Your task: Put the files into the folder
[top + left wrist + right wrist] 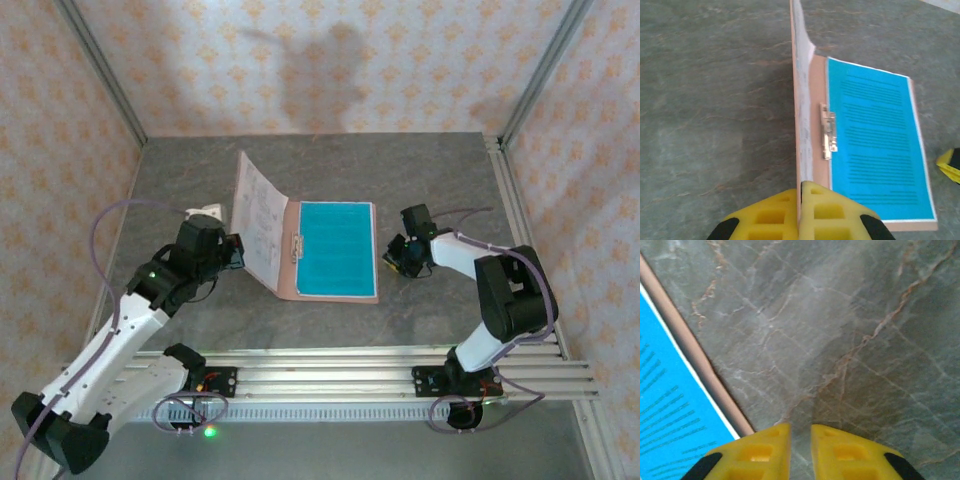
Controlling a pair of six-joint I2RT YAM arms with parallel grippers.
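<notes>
Spanning everything: grey marbled bench. Salmon card folder lies open mid-bench, teal-blue sheet flat inside and white printed sheet against the raised cover. Left claw clenched on the cover's edge. Right claw near-clenched on nothing, just beside. Risk: white sheet slides out as the cover swings, if loose. Print illegible; cover's outer face hidden.

Teal sheet, seemingly salmon folder

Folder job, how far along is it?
Done: the teal sheet lies on the flat right panel of the folder. In hand: the left end effector pinches the raised left panel with the white sheet against it. Remaining: swing that panel shut. The right end effector sits empty beside the folder.
</notes>
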